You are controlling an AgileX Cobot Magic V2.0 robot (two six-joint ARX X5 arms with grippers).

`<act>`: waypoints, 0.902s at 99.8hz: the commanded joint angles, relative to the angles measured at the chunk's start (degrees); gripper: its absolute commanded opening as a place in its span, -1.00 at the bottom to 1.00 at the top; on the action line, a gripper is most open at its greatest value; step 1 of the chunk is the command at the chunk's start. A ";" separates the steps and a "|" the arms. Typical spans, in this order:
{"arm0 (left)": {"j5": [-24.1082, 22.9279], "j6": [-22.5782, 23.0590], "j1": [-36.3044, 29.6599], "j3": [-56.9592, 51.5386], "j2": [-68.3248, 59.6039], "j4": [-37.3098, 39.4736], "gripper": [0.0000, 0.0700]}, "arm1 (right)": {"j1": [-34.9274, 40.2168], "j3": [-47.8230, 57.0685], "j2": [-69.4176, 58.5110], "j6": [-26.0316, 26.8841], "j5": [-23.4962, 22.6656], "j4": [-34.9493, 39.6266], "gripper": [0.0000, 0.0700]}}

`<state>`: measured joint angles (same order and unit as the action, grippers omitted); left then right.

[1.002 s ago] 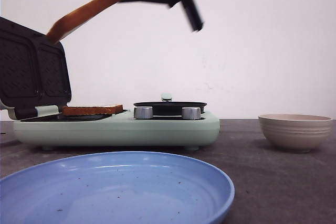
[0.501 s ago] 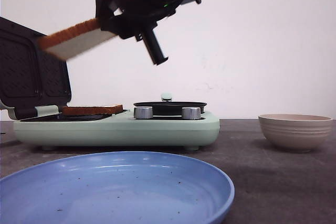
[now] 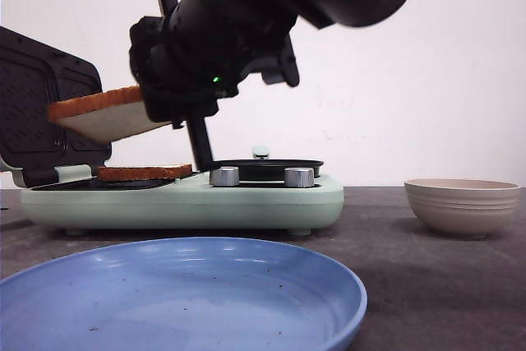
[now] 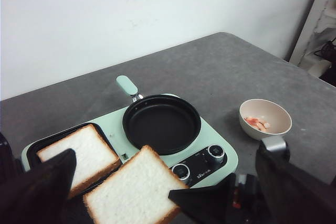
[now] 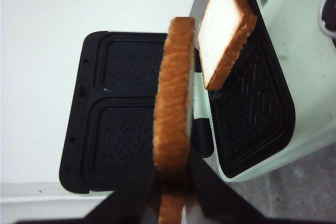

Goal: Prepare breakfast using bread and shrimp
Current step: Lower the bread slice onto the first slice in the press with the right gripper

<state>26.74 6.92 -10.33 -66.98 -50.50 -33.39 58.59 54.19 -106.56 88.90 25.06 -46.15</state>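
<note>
My right gripper (image 3: 156, 108) (image 5: 172, 177) is shut on one bread slice (image 3: 103, 113) (image 4: 134, 192) (image 5: 173, 103), gripping it at its crust edge. The slice hangs nearly flat above the open sandwich plate of the mint-green breakfast maker (image 3: 189, 199). A second bread slice (image 3: 145, 172) (image 4: 76, 153) (image 5: 226, 24) lies on that plate. Pink shrimp (image 4: 257, 123) sit in the beige bowl (image 3: 463, 203) (image 4: 262, 136) to the right. Seen in its own wrist view, my left gripper (image 4: 172, 153) is high above the appliance, open and empty.
The maker's black ribbed lid (image 3: 49, 113) (image 5: 131, 124) stands open at the left. A black pan (image 3: 265, 166) (image 4: 161, 123) with two knobs (image 3: 224, 176) in front fills its right half. A blue plate (image 3: 181, 302) lies nearest the camera.
My right arm has come down and leftward with the bread slice, from high above the lid to just over the sandwich plate, and the slice has levelled out.
</note>
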 commanded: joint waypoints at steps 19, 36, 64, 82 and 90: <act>-0.20 0.52 -1.09 -0.57 -0.24 1.46 0.79 | 0.94 2.64 -3.91 2.86 0.90 -0.87 -0.99; -0.20 0.52 -1.33 -0.57 -0.24 1.46 0.79 | 0.92 7.15 -6.03 2.56 0.31 1.86 -0.99; -0.20 0.50 -1.44 -0.57 -0.24 1.49 0.79 | 0.26 11.32 -6.32 1.77 1.55 6.45 -0.99; -0.20 0.55 -1.86 -0.57 -0.26 1.68 0.79 | -0.07 12.66 -7.80 2.12 0.92 7.28 -0.99; -0.20 0.55 -1.97 -0.57 -0.26 1.66 0.79 | -0.07 13.90 -8.92 2.14 0.74 7.26 -0.99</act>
<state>26.70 6.92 -12.08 -66.98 -50.50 -32.53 57.78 66.02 -113.19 91.07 25.91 -38.37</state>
